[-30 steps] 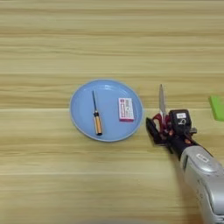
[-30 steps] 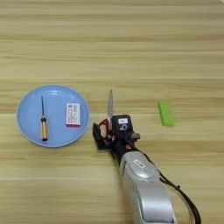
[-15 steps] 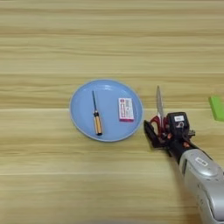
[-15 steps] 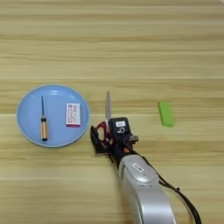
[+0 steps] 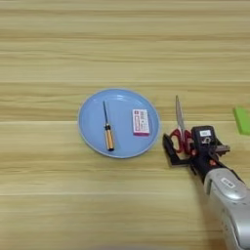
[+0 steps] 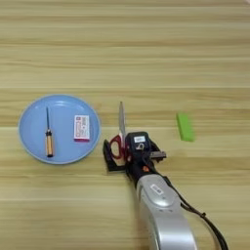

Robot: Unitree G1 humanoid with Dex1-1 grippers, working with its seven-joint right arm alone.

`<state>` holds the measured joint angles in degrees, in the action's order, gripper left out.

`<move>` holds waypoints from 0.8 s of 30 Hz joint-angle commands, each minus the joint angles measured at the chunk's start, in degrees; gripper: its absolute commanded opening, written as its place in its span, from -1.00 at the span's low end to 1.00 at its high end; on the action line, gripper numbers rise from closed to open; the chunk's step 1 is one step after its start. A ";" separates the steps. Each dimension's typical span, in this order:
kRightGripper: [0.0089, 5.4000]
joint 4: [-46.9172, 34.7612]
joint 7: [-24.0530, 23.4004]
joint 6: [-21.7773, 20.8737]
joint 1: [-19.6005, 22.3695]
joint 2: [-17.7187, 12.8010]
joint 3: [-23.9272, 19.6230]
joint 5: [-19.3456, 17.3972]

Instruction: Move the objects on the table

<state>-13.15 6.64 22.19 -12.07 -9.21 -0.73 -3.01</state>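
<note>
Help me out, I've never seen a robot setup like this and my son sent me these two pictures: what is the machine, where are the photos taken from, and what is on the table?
Both pictures come from a pair of cameras on a humanoid robot's head, looking straight down on a wooden table. They show the same moment from slightly shifted viewpoints.

The silver tube entering from below is the robot's right forearm. At its end sits the right gripper, a claw with two black fingers. It is at the red handles of a pair of scissors, whose steel blades point away from the robot. Whether it actually grips them, I cannot tell.

To the left lies a round light-blue plate. On it rest a slim screwdriver with an orange-and-black handle and a small white-and-pink box, side by side, not touching. To the right a small green block lies on the bare wood.
</note>
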 commanded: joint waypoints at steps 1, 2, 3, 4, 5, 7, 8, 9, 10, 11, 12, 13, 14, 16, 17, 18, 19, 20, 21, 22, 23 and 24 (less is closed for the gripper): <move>0.99 -0.57 -0.88 -1.10 -0.67 -0.75 -1.77 0.79; 0.99 -1.20 -0.75 -1.61 -0.69 -0.60 -2.01 0.50; 0.99 -1.70 -0.50 -2.09 -0.69 -0.51 -2.19 0.28; 0.99 -2.30 -0.12 -2.86 -0.59 -0.34 -2.51 -0.21; 0.99 -2.86 0.28 -3.62 -0.45 -0.23 -2.83 -0.72; 0.99 -4.03 0.98 -5.25 -0.15 -0.02 -3.58 -1.86; 0.99 -4.46 1.23 -5.92 -0.05 0.05 -3.84 -2.24; 0.99 -4.84 1.38 -6.59 0.03 0.16 -4.16 -2.58; 0.99 -5.11 1.52 -7.03 0.12 0.21 -4.48 -2.78; 0.99 -5.60 1.87 -8.03 0.27 0.18 -4.90 -3.17; 0.99 -6.13 2.14 -8.93 0.43 0.22 -5.37 -3.59; 0.99 -6.67 2.30 -9.67 0.58 0.22 -5.79 -3.94; 0.99 -7.26 2.62 -10.72 0.72 0.16 -6.15 -4.36; 0.99 -8.98 3.27 -13.17 0.98 0.14 -6.98 -5.22; 0.99 -9.62 3.68 -14.10 1.09 0.07 -7.20 -5.63; 0.99 -10.09 3.87 -14.96 1.21 0.01 -7.38 -5.74; 0.99 -10.45 4.28 -15.84 1.34 -0.17 -7.42 -5.85; 0.99 -10.64 4.58 -16.72 1.44 -0.33 -7.35 -5.71; 0.99 -10.76 4.88 -17.66 1.52 -0.40 -7.31 -5.71; 0.99 -10.90 5.19 -18.27 1.55 -0.41 -7.23 -5.86; 0.99 -10.98 5.37 -18.51 1.58 -0.43 -7.21 -6.02; 0.99 -10.80 5.63 -18.81 1.71 -0.33 -7.30 -6.34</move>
<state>-21.34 11.94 5.86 -12.79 -8.60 -7.29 -8.54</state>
